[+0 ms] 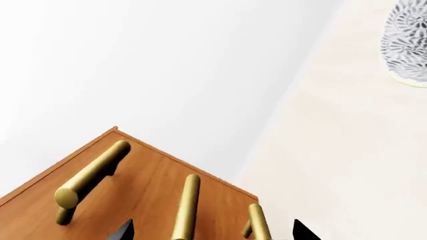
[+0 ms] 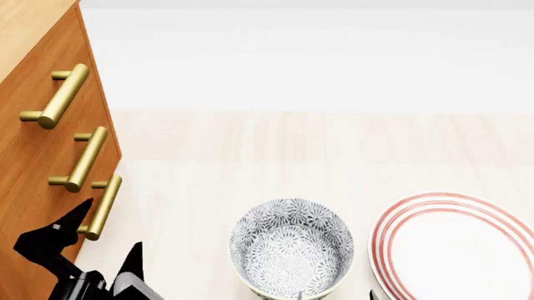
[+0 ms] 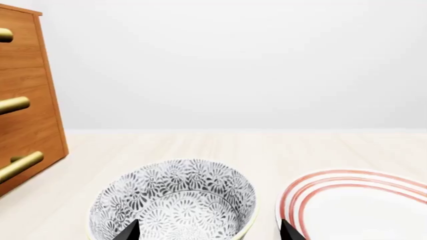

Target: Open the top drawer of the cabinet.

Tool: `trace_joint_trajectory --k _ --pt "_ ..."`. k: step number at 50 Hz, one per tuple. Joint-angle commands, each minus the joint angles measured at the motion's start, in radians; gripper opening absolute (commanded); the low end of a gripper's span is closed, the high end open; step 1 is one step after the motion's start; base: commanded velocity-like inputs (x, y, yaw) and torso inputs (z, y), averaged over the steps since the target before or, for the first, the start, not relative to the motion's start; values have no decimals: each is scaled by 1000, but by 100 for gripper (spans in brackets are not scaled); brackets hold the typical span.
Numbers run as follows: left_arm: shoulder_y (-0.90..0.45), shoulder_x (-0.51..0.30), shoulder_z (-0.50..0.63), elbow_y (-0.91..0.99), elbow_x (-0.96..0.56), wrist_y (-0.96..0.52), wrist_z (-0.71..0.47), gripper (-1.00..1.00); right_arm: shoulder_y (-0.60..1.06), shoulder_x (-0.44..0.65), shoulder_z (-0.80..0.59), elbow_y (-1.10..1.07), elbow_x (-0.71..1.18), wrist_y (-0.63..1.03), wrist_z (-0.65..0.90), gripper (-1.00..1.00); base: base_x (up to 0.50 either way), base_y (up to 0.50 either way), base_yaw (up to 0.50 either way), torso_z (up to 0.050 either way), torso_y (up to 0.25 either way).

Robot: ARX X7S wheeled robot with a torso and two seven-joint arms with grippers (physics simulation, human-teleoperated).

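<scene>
The orange-brown cabinet (image 2: 25,181) stands at the left with three stacked drawer fronts, all flush. The top drawer (image 2: 29,72) carries the uppermost brass handle (image 2: 60,95). In the left wrist view this handle (image 1: 93,175) lies nearest the cabinet's top corner. My left gripper (image 2: 112,225) is open and empty, low beside the lowest handle (image 2: 104,206), well below the top drawer. In the left wrist view, the gripper (image 1: 213,232) frames the middle handle (image 1: 187,207) and the lowest handle (image 1: 259,222) without touching them. My right gripper (image 3: 210,232) is open and empty, at the near edge of the bowl.
A grey floral-patterned bowl (image 2: 292,247) stands on the pale wooden surface (image 2: 250,150), right of the cabinet. A white plate with red rings (image 2: 459,247) lies right of the bowl. A white wall (image 2: 317,56) runs behind. The bowl (image 3: 177,200) and plate (image 3: 360,205) fill the lower part of the right wrist view.
</scene>
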Motion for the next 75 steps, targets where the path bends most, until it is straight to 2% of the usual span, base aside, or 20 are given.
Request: trace_joint_trajectory --k 1,17,36,47,75 --pt "-41 -21 63 21 144 -82 79 100 5 -16 24 -1 -5 1 -15 100 0 0 0 0 0" --pt "-91 -61 -6 159 130 -154 169 100 11 -12 17 15 -1 -10 -13 100 0 0 0 0 0" --pt "-176 -116 4 244 181 -206 289 100 10 -8 3 19 1 -18 -8 100 0 0 0 0 0" --pt "-235 -123 -16 232 160 -203 325 100 9 -4 -2 19 5 -23 -5 100 0 0 0 0 0" --pt "-340 -145 45 134 190 -163 389 100 8 8 -15 2 19 -12 12 100 0 0 0 0 0"
